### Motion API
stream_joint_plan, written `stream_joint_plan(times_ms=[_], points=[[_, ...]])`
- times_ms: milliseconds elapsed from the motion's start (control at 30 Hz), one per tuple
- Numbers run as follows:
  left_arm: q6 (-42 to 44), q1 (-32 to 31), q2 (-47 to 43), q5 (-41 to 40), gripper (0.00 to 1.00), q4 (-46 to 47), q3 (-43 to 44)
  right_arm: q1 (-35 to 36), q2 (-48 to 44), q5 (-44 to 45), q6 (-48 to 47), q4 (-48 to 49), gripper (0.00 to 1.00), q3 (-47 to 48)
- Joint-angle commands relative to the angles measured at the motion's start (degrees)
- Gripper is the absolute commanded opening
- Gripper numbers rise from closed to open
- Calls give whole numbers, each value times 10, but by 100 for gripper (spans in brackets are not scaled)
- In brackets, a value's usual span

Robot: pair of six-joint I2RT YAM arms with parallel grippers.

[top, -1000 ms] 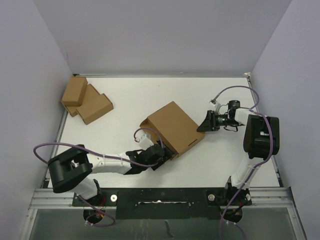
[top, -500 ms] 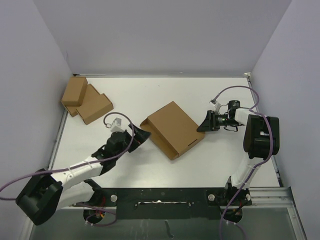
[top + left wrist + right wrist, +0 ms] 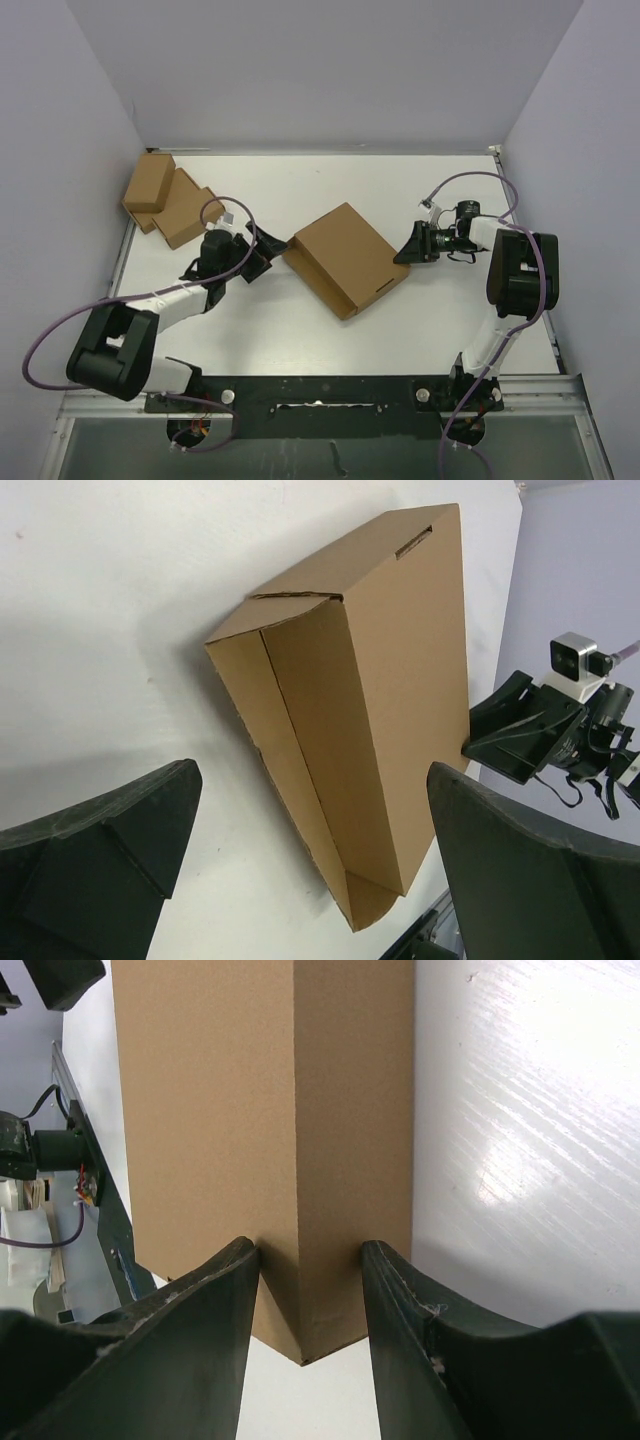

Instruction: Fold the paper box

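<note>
White tabletop [image 3: 300, 190] carries the paper box [image 3: 345, 255] flat at its centre, with 3 smaller boxes [image 3: 170, 200] at far left. The right gripper [image 3: 403, 252] has its jaws pinching the box's right corner. The left gripper [image 3: 265, 253] has its jaws spread wide just beside the box's left end.

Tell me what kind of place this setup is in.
Probably a lab test cell: a white table boxed in by plain walls, a metal rail at its near edge, and a paper box and smaller boxes as props.
</note>
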Motion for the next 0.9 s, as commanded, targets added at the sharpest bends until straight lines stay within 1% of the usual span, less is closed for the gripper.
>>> stream_joint_plan(times_ms=[0,67,200,433,700,867], points=[[14,4,59,45,98,64,56,9,20,48,-21,3,43,6],[15,4,89,48,98,80,67,8,19,47,-21,2,43,6],[16,3,134,48,98,76,93,8,19,46,-21,2,43,7],[34,3,151,18,98,22,121,10,20,45,-21,2,43,7],[46,4,205,18,98,17,153,10,19,45,-22,1,43,8],[52,4,213,11,98,3,166,10,19,44,-22,0,43,8]])
